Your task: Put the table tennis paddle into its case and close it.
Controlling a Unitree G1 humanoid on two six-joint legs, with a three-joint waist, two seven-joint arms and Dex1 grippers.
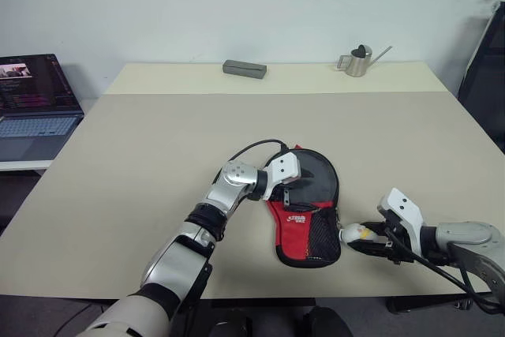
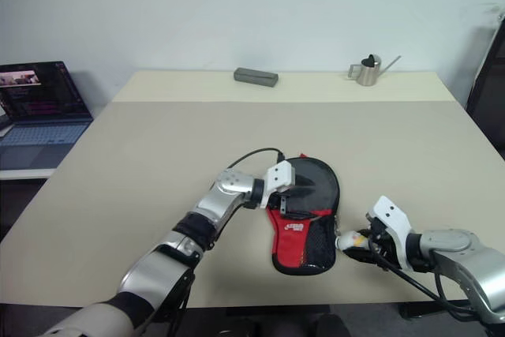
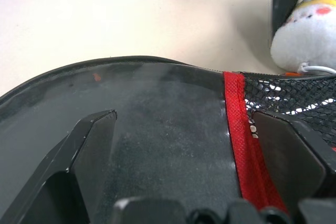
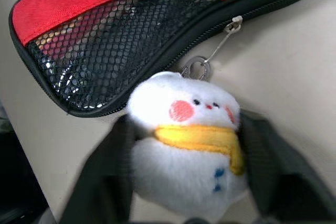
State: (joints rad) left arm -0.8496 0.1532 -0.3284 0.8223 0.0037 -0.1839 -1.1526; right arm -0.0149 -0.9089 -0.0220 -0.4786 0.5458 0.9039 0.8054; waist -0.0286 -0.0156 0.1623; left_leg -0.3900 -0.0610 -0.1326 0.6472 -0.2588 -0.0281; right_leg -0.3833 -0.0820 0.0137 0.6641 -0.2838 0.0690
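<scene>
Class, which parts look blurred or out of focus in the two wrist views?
Right wrist view: the black fingers flanking the plush charm are soft and smeared; the case mesh is crisp. Left wrist view: the charm is blurred; the case fabric is sharper.

My case at frame centre is black fabric with a red panel, black mesh and white logo. The plush charm is white with pink cheeks, a yellow scarf and 2 blue dots. My table is beige.
</scene>
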